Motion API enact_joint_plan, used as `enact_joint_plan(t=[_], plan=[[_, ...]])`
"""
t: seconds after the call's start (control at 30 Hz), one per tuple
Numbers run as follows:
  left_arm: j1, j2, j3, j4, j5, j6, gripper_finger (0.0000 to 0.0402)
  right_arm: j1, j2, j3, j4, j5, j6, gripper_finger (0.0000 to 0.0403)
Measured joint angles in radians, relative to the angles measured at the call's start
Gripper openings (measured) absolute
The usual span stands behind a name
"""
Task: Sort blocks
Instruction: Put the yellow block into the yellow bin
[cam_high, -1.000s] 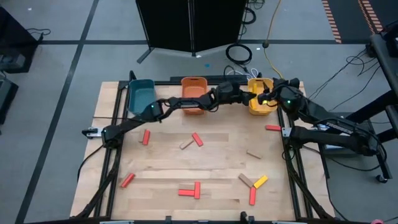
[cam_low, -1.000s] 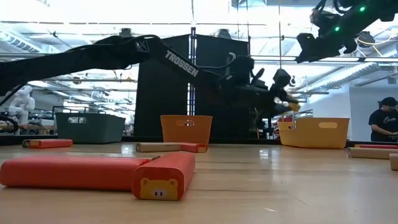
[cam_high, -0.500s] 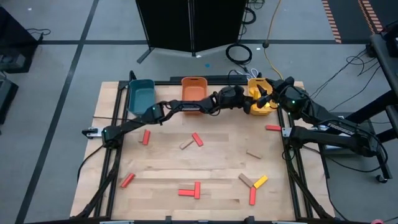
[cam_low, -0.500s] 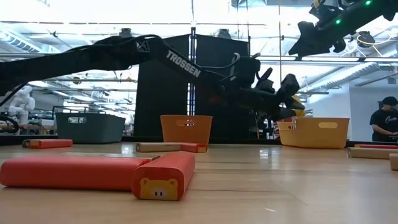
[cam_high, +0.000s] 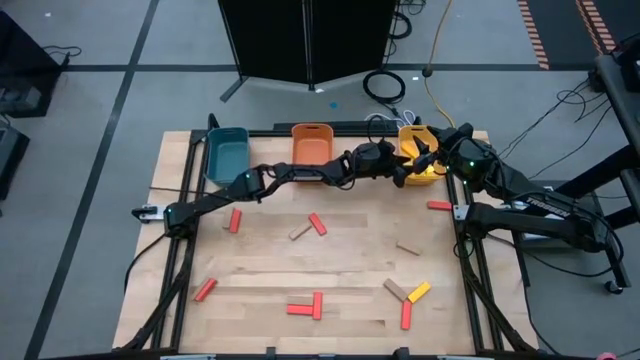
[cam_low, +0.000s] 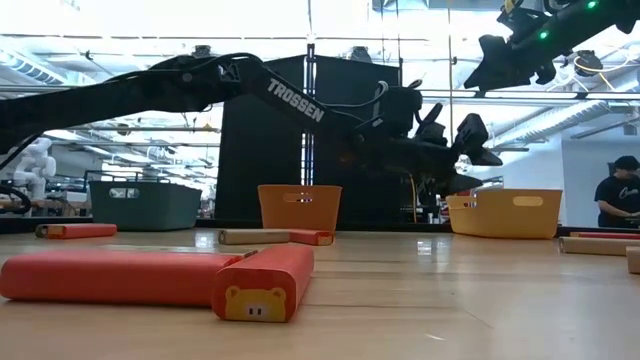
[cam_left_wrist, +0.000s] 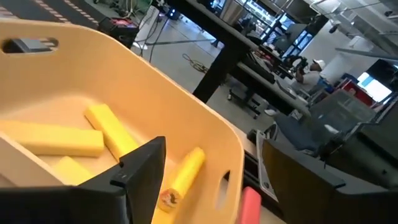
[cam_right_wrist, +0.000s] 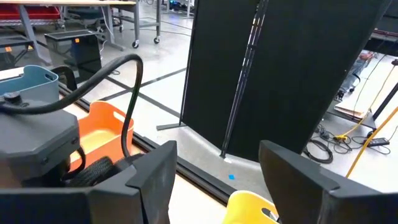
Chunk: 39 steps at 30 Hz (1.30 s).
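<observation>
Left gripper (cam_high: 408, 170) is stretched across the back of the light wooden tabletop (cam_high: 340, 260) to the yellow plastic bin (cam_left_wrist: 186, 118) at the far right corner, jaws released and held over the bin's near edge; nothing is seen between them

In the left wrist view a yellow rectangular block (cam_left_wrist: 180, 177) is caught tilted inside the bin, judged to be just dropped; three more yellow blocks (cam_left_wrist: 81, 134) lie flat on the bin floor

Right gripper (cam_high: 440, 150) hangs high above the same bin, jaws parted and empty, waiting

Step in hand is judged as the release into the yellow bin. To do it well:
- jaws should be kept wide until the block is seen settled below the rim
- the arm should be lifted straight up before any sideways move, so the bin wall is not clipped
- the retreat path should be kept clear of the right arm, which sits just beside the left wrist

Left to sort on the tabletop: red flat blocks (cam_high: 234, 220) scattered left, centre and front, one red block (cam_high: 438, 206) near the right edge, tan wooden blocks (cam_high: 407, 248) mid-right, one yellow block (cam_high: 418, 292) touching a tan one at front right

Orange plastic bin (cam_high: 311, 143) and teal plastic bin (cam_high: 226, 152) stand along the back edge; contents cannot be told from above
</observation>
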Motion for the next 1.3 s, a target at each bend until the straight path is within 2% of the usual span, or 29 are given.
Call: enact_joint_plan(t=[0.07, 0.2, 0.33, 0.47, 0.6, 0.8, 0.9, 1.0, 1.13, 1.3], plan=[[0.009, -0.003, 0.000, -0.003, 0.008, 0.013, 0.0262, 0.000, 0.000, 0.000, -0.001, 0.000, 0.000, 0.0222], [0.010, -0.015, -0.001, -0.069, 0.118, 0.034, 0.0253, 0.000, 0.000, 0.000, -0.022, -0.011, -0.004, 0.0222], [-0.009, -0.049, -0.001, -0.183, 0.153, 0.147, 0.0242, 0.000, 0.000, 0.000, -0.033, -0.110, -0.011, 0.0222], [-0.025, -0.101, -0.001, -0.283, 0.119, 0.272, 0.0235, 0.000, -0.003, 0.000, -0.032, -0.227, -0.008, 0.0222], [-0.038, -0.191, -0.001, -0.497, 0.110, 0.375, 0.0235, 0.000, -0.009, 0.000, -0.011, -0.355, -0.001, 0.0222], [-0.051, -0.349, 0.000, -0.992, 0.011, 0.494, 0.0235, 0.034, -0.012, 0.001, 0.048, -0.548, 0.012, 0.0222], [-0.061, -0.399, 0.000, -1.226, -0.020, 0.518, 0.0235, 0.074, -0.011, 0.001, 0.073, -0.575, 0.033, 0.0222], [-0.094, -0.431, 0.000, -1.426, -0.094, 0.533, 0.0235, 0.116, -0.011, 0.001, 0.081, -0.573, 0.047, 0.0222], [-0.175, -0.441, -0.037, -1.553, -0.204, 0.481, 0.0235, 0.163, -0.019, 0.001, 0.080, -0.572, 0.052, 0.0222], [-0.313, -0.445, -0.114, -1.544, -0.270, 0.405, 0.0235, 0.211, -0.057, 0.001, 0.070, -0.573, 0.046, 0.0222]])
